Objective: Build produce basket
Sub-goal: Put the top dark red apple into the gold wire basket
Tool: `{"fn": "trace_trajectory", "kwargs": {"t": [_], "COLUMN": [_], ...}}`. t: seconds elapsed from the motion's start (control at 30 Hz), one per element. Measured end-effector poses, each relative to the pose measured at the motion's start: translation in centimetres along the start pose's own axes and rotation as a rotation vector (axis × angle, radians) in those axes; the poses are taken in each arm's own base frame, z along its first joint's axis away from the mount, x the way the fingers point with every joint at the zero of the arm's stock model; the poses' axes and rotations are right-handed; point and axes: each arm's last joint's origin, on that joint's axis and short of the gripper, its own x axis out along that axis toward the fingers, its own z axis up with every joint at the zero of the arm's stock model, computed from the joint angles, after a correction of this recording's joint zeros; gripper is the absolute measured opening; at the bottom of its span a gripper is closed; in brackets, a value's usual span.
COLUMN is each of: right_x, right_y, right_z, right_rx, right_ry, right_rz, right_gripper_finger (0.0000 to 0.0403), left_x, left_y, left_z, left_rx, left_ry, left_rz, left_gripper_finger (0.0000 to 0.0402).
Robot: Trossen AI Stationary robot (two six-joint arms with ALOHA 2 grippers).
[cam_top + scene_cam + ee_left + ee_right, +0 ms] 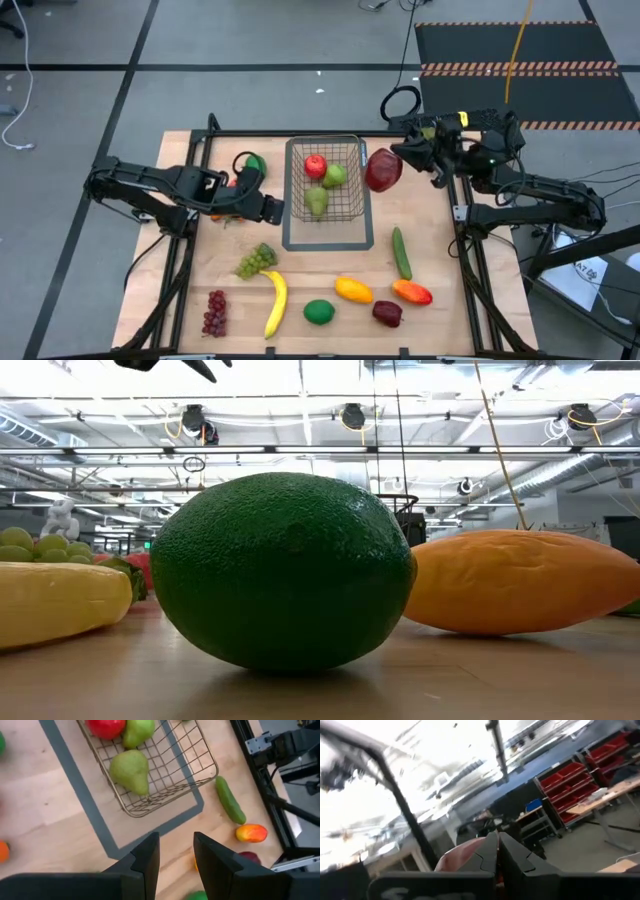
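1. Right end effector point(405, 160), raised at the far right of the worktop just beside the basket's right rim, has its fingers pressed together on a dark red apple point(383, 169); the wrist view shows the red fruit right at the closed fingertips.
2. Left end effector point(176, 851) hovers left of the basket with its fingers a narrow gap apart and nothing between them.
3. Wire basket point(355, 215) stands at the far middle of the wooden worktop point(450, 320) on a flat grey outline; inside lie a red apple point(315, 165) and two green pears.
4. Nearer the front lie green grapes point(256, 261), red grapes point(215, 312), a banana point(275, 303), a lime point(319, 312), an orange mango point(353, 290), a red-orange mango point(412, 292), a dark red fruit point(387, 313) and a cucumber point(401, 253), all apart from the basket.
5. Another green fruit point(256, 163) sits by the left arm.
6. Grey floor with black tape lines surrounds the worktop.
7. From worktop height, the lime fills the low view, with a hall ceiling behind.
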Motion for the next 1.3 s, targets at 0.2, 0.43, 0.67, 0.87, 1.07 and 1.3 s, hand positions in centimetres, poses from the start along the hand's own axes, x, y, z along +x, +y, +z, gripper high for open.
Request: {"fn": "trace_trajectory", "kwargs": {"t": [0.2, 0.43, 0.67, 0.87, 1.07, 1.3], "right_x": [0.2, 0.5, 0.7, 0.7, 0.7, 1.5], "right_y": [0.0, 0.5, 1.1, 1.6, 2.0, 1.6], "right_z": [-0.2, -0.9, -1.4, -1.8, -2.1, -3.0], "right_rx": [0.153, 0.251, 0.430, 0.440, 0.336, 0.328], "right_ry": [-0.093, -0.136, -0.187, -0.235, -0.290, -0.315], "right_rz": [-0.104, -0.149, -0.175, -0.220, -0.307, -0.352], "right_gripper_finger": [0.0000, 0.0000, 0.0000, 0.0000, 0.0001, 0.0003], "left_x": [0.2, 0.4, 1.0, 1.2, 1.0, 0.2], "left_y": [0.2, 0.5, 1.1, 1.5, 1.5, 1.9], "left_z": [0.6, 1.4, 3.0, 3.9, 3.7, 3.2], "left_rx": [0.070, 0.231, 0.366, 0.431, 0.430, 0.450], "left_ry": [-0.051, -0.063, -0.035, 0.011, 0.064, 0.080], "left_rz": [0.022, 0.047, 0.062, 0.047, 0.005, 0.019], "left_gripper_finger": [0.0119, 0.0119, 0.0119, 0.0119, 0.0119, 0.0119]}}
